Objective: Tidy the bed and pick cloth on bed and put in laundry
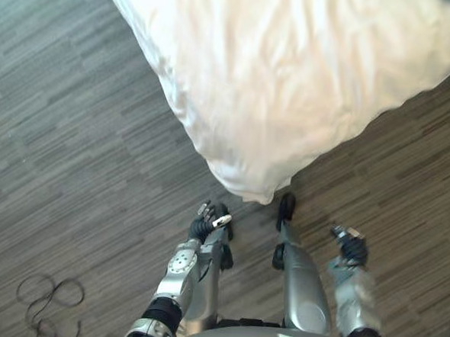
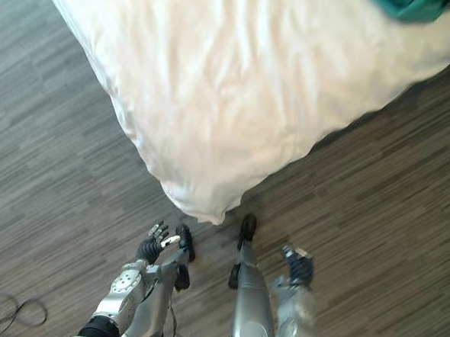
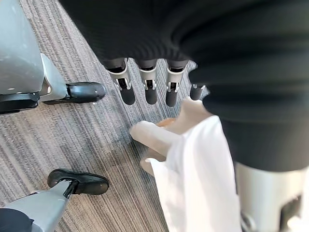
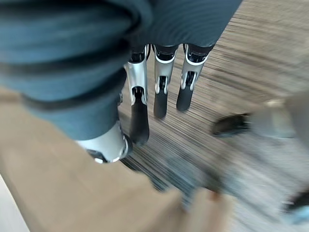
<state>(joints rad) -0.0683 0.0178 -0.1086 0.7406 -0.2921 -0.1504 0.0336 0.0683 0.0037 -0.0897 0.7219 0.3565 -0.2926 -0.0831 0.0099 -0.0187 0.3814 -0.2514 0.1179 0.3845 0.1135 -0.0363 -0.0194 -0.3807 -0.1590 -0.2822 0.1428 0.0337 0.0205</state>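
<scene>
A bed (image 1: 292,73) under a white rumpled cover fills the upper half of the eye views, its corner (image 2: 207,209) pointing at me. A dark green cloth (image 2: 414,6) lies on the bed at the far right edge. My left hand (image 1: 204,224) hangs low just short of the bed corner, its fingers (image 3: 147,89) straight and empty. My right hand (image 1: 348,243) hangs low to the right of the corner, with fingers (image 4: 159,92) straight over the floor and nothing in them.
Grey wood-grain floor (image 1: 74,144) runs along both sides of the bed corner. In the left wrist view a pale wooden bed leg (image 3: 154,135) stands under the hanging white cover (image 3: 198,179).
</scene>
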